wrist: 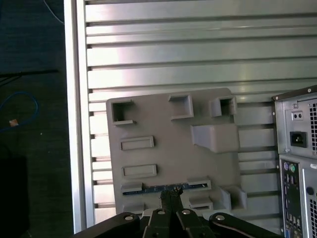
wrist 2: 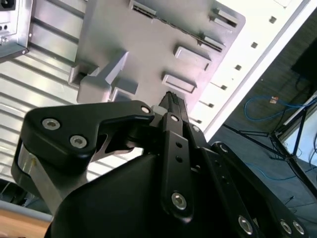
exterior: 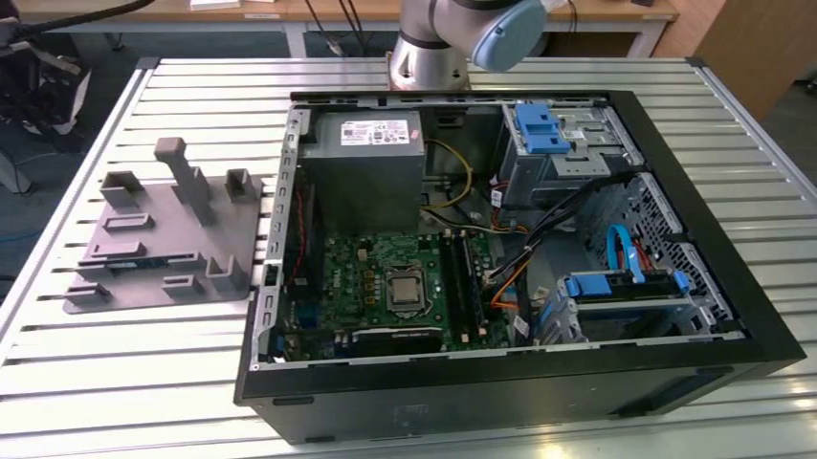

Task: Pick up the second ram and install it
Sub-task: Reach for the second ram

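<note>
Slatted metal table bears the fixture plate with the second ram below the empty, closed hand.

Your arm is a silver-grey cylinder that widens a little at its foot. A rounded pale blue cap sits on the joint above it. Your gripper is mostly matte black, in both wrist views. Broad linkage plates with rounded corners narrow into two slim, flat fingers. Round silver screws dot the plates and links (each one has a small recessed centre). A band of bare brushed metal curves around the black body behind the plates.
</note>
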You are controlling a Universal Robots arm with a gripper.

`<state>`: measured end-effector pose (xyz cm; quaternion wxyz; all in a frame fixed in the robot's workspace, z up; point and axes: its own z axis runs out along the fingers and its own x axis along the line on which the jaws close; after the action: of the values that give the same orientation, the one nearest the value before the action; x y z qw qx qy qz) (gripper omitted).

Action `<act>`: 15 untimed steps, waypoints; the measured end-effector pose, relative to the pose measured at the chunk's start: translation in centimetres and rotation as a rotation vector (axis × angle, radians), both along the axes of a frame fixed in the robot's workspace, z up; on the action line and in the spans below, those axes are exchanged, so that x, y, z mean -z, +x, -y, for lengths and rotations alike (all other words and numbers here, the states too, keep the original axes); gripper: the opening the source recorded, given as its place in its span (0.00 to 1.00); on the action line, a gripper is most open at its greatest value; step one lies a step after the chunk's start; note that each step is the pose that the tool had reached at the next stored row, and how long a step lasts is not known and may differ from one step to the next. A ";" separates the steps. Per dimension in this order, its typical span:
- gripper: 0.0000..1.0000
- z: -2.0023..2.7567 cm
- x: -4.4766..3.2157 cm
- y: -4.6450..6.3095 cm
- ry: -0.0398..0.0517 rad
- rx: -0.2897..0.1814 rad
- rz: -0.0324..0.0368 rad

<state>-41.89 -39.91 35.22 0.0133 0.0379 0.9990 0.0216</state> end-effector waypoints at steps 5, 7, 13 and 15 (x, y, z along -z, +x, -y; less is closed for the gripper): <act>0.10 0.34 0.89 0.0 -0.0003 0.000 -0.0004; 0.10 0.46 1.25 0.0 -0.0003 0.000 -0.0004; 0.10 0.52 2.04 0.0 -0.0003 0.000 -0.0003; 0.10 0.53 2.18 0.0 -0.0003 0.000 -0.0004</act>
<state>-41.88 -40.44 33.04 0.0131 0.0379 0.9990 0.0214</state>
